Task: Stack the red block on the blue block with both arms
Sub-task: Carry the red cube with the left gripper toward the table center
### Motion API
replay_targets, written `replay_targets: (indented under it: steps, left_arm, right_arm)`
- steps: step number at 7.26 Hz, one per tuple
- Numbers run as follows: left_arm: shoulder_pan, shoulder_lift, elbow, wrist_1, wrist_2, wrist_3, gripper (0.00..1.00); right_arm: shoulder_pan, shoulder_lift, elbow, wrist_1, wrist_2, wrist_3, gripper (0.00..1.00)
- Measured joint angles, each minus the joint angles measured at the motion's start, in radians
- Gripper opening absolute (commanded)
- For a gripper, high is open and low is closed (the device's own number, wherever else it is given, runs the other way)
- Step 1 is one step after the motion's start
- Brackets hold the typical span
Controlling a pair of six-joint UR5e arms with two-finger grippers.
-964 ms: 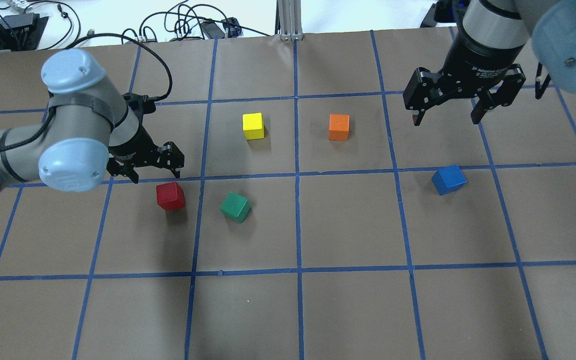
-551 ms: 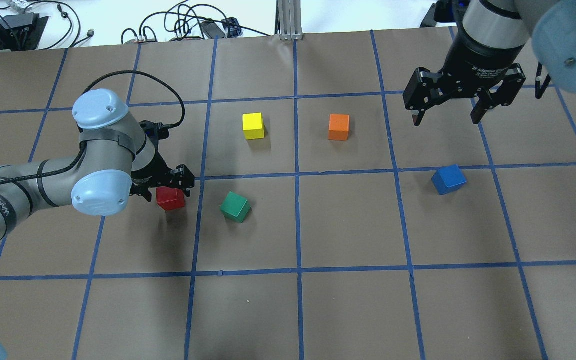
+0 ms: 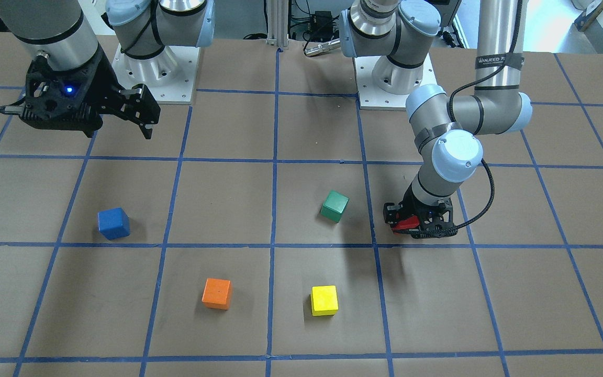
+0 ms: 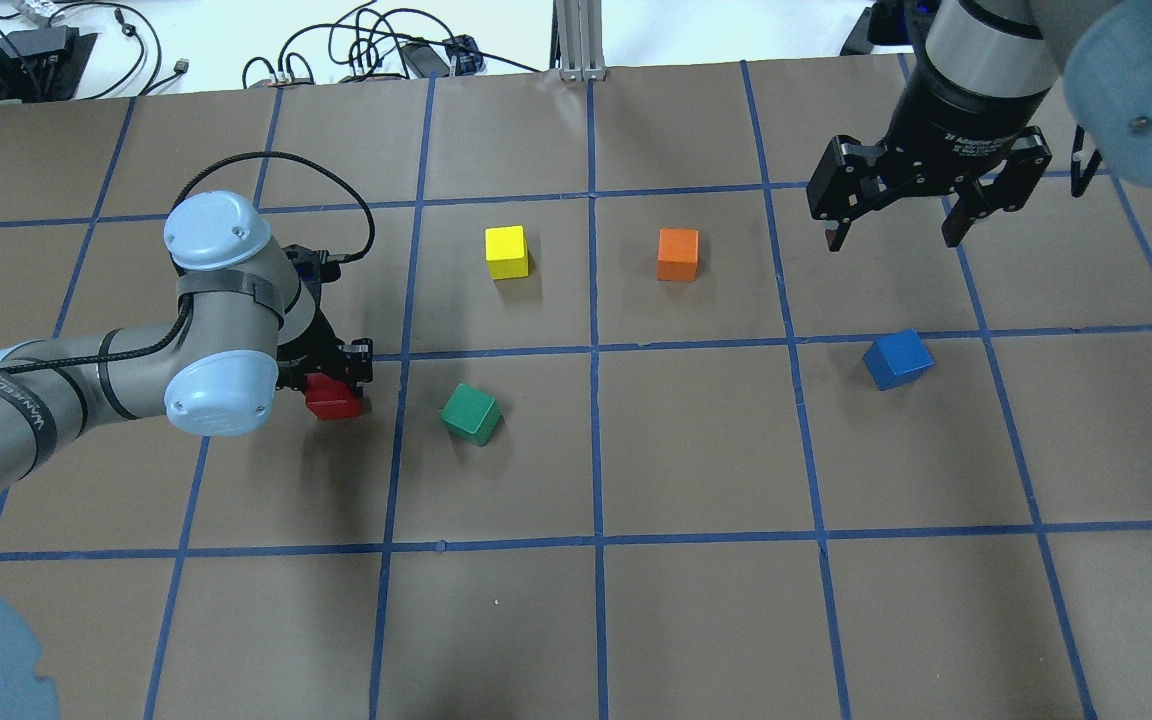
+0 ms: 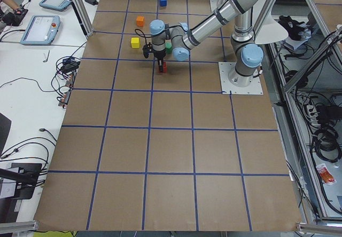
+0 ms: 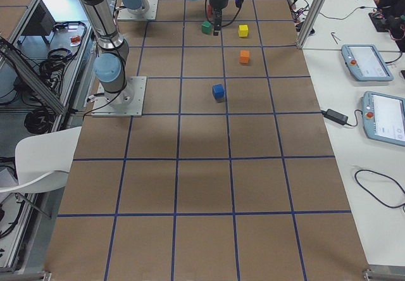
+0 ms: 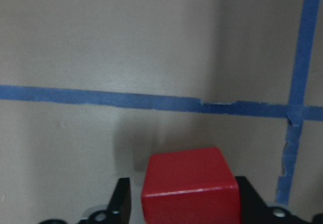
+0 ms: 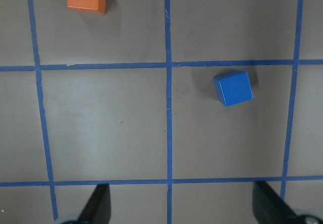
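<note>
The red block [image 4: 334, 400] sits on the brown paper at the left. My left gripper [image 4: 329, 384] is lowered over it, open, with one finger on each side. In the left wrist view the red block [image 7: 189, 188] fills the space between the fingers, tight against the right one, with a narrow gap at the left one. It also shows in the front view [image 3: 405, 224]. The blue block [image 4: 897, 358] lies alone at the right, also in the right wrist view [image 8: 232, 88]. My right gripper [image 4: 891, 238] hangs open and empty, high above and beyond the blue block.
A green cube [image 4: 470, 414] lies tilted just right of the red block. A yellow cube [image 4: 506, 252] and an orange cube [image 4: 677, 254] sit further back near the middle. Blue tape lines grid the table.
My left arm has come straight down, from above the red block to astride it, and its fingers have narrowed around it. The right arm has not moved.
</note>
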Motion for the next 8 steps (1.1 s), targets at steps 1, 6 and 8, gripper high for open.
replay_targets:
  steps: [1,6,8]
  left_arm:
    - [-0.003,0.004,0.003,-0.001,-0.008,-0.004,0.0]
    - [-0.1,-0.002,0.294,-0.244,-0.086,-0.063,0.0]
    - [-0.244,-0.061,0.432,-0.29,-0.099,-0.194,0.0]
  right_arm:
    - [-0.001,0.0,0.0,0.0,0.002,0.0,1.0]
    - [-0.003,0.001,0.0,0.0,-0.001,-0.002,1.0]
    - [-0.004,0.001,0.0,-0.001,-0.004,-0.002,1.0]
